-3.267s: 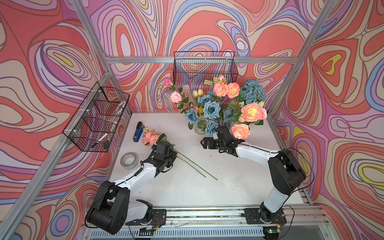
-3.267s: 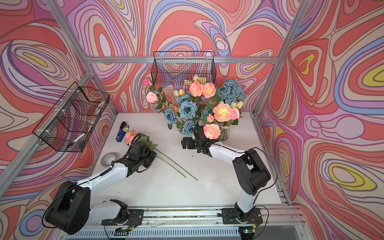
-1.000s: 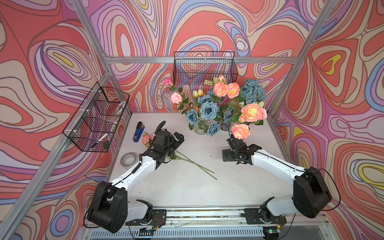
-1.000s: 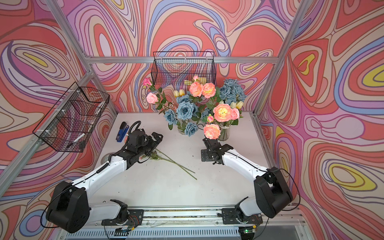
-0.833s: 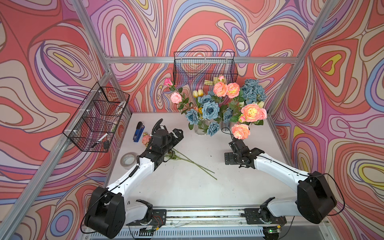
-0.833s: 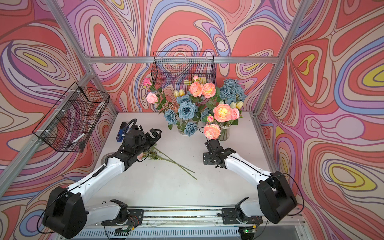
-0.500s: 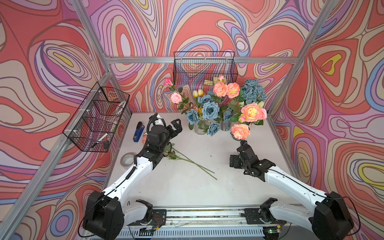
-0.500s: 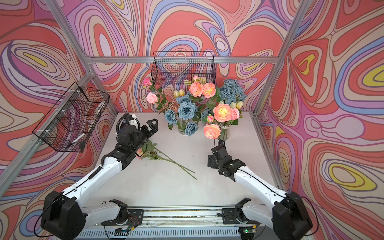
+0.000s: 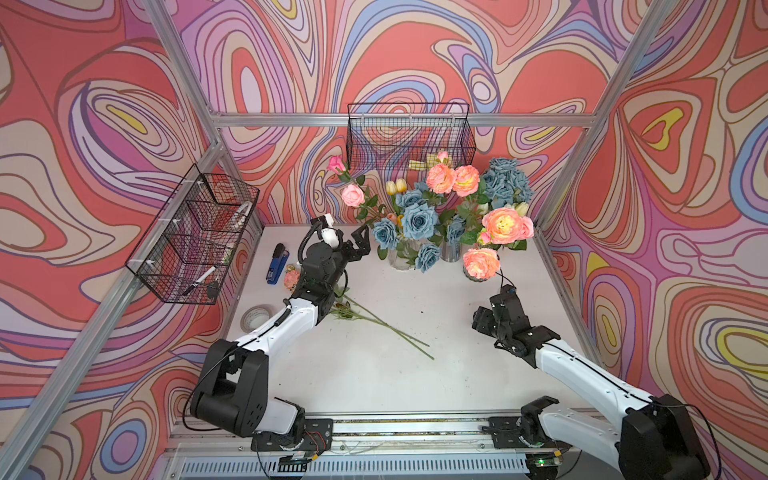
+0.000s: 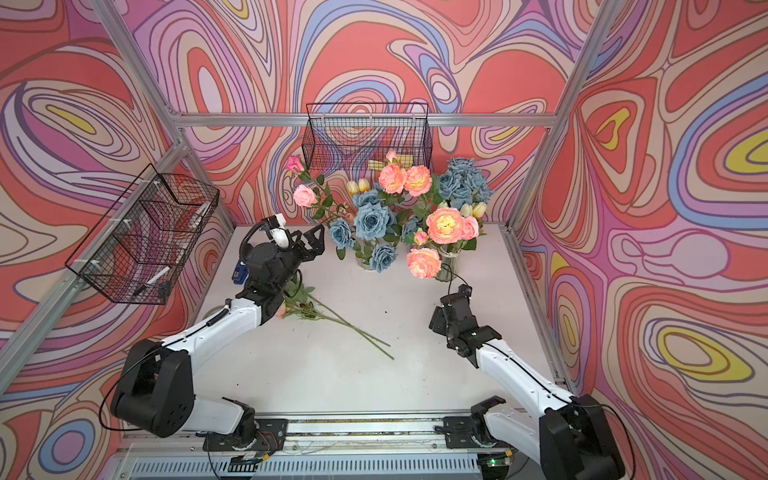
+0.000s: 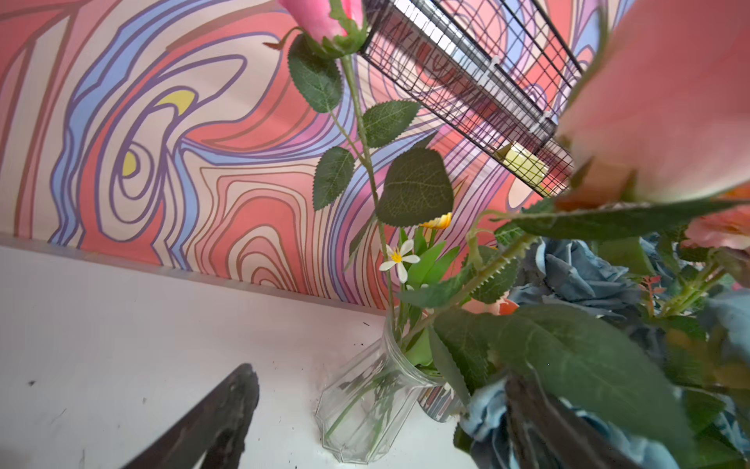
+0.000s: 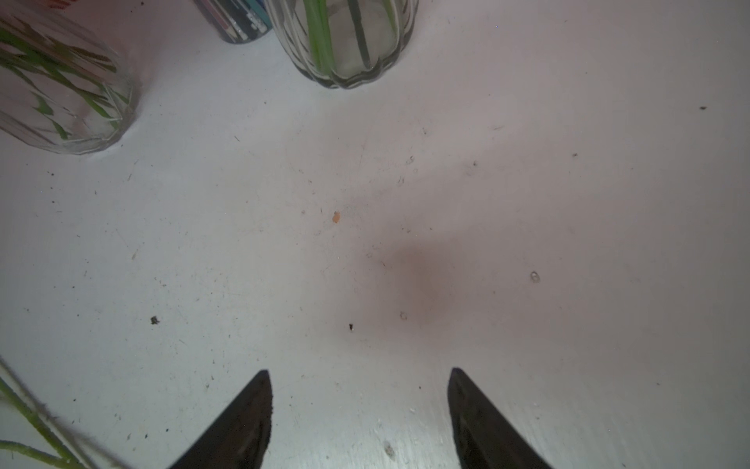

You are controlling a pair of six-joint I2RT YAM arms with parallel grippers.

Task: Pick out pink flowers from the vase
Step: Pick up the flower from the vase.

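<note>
Pink flowers stand in the vases at the back: a pink rose (image 9: 352,195), a bud (image 9: 336,164) and peach blooms (image 9: 440,178) (image 9: 503,220) (image 9: 481,262). More pink flowers lie on the table with long stems (image 9: 386,328). My left gripper (image 9: 355,245) (image 10: 309,243) is raised and open beside the rose's leafy stem, left of the clear glass vase (image 9: 399,259). In the left wrist view the gripper (image 11: 377,406) holds nothing; the vase (image 11: 365,422) lies beyond it and the rose (image 11: 669,101) looms close. My right gripper (image 9: 484,322) (image 12: 359,390) is open over bare table.
Blue roses (image 9: 419,220) and small tulips (image 9: 395,186) fill the same bouquet. A ribbed glass vase (image 12: 345,48) stands ahead of the right gripper. A blue stapler (image 9: 277,257) and tape roll (image 9: 254,319) lie at the left. Wire baskets (image 9: 195,237) (image 9: 409,137) hang on the walls.
The left arm has lifted off the flowers on the table and swung up toward the bouquet's left side. The right arm has drawn back from the vases toward the front right, jaws narrowing somewhat.
</note>
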